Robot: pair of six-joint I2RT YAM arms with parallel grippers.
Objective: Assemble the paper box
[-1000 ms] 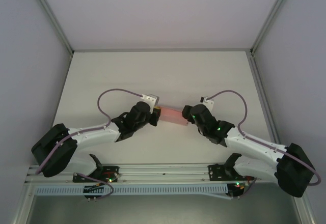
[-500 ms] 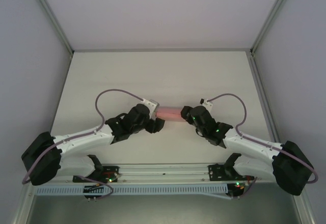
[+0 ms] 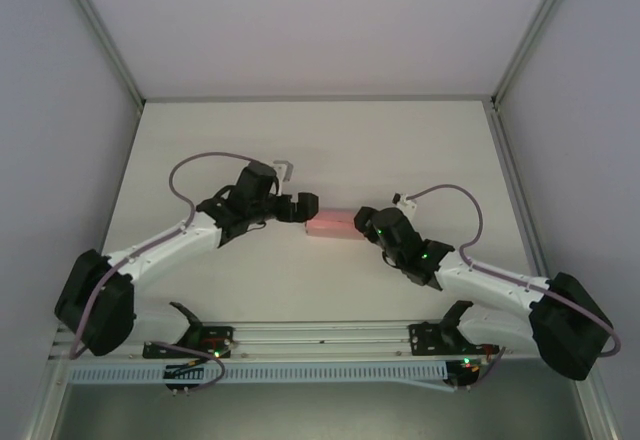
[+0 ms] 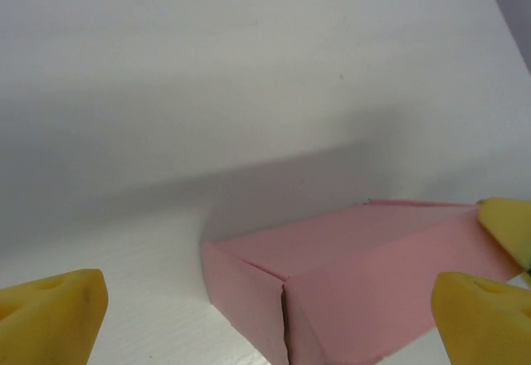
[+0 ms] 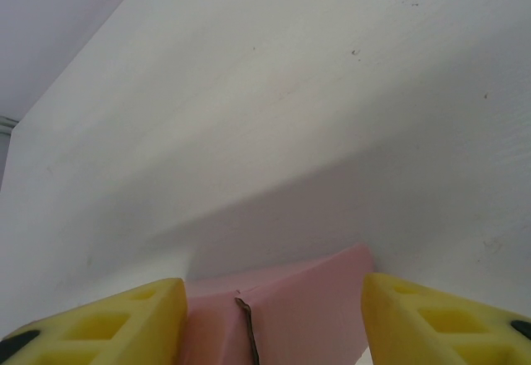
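The paper box is a small, closed pink rectangular box held above the white table, mid-table. My left gripper stands open just off the box's left end, a little behind it, not touching it. In the left wrist view the box lies ahead of the wide-open left gripper, with a folded seam at its near corner. My right gripper is shut on the box's right end. In the right wrist view the box fills the gap of the right gripper, both yellow pads against its sides.
Grey walls with metal frame posts bound the table on the left, back and right. A rail with the arm bases runs along the near edge. Cables loop off both wrists.
My left gripper has opened, let go of the box's left end and drawn back to the left and farther from me. The right gripper keeps its hold; the box has shifted slightly.
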